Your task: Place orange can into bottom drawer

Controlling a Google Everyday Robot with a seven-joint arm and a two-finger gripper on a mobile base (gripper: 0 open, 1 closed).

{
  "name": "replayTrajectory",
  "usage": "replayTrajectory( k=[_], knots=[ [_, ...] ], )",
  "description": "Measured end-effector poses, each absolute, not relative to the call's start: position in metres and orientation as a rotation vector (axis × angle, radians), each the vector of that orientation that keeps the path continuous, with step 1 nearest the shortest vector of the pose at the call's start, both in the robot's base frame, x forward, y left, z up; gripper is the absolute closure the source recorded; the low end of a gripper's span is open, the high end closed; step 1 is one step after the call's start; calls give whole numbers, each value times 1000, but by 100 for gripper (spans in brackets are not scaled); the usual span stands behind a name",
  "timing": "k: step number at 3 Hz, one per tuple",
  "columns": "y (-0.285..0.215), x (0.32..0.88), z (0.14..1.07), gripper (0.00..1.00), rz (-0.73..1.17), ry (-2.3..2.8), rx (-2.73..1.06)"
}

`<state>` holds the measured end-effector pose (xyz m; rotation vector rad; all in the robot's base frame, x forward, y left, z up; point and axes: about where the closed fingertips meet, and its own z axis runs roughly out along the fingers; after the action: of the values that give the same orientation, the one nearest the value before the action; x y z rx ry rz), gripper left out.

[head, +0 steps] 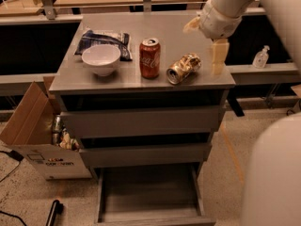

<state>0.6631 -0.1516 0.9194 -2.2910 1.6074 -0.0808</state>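
Note:
The orange can [183,68] lies on its side on the grey cabinet's top [117,81], near the right front, with its silver top facing front-left. My gripper [217,60] hangs from the arm at the upper right, over the top's right edge, just right of the can and apart from it. It holds nothing. The bottom drawer [146,194] is pulled open at floor level and is empty inside. The two upper drawers are shut.
A red Coca-Cola can [149,58] stands upright left of the orange can. A white bowl [100,59] and a dark snack bag [104,39] sit further left. An open cardboard box [35,138] of items stands left of the cabinet. A sanitizer bottle [260,57] is on the right ledge.

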Motion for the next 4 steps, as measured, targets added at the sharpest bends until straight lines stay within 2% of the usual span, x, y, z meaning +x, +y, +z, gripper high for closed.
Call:
replayTrajectory(
  k=[1,4],
  knots=[
    [-135,687,879,2,-28,1571,-2367],
    [-130,676,855,70,57,1511,-2382]
  ],
)
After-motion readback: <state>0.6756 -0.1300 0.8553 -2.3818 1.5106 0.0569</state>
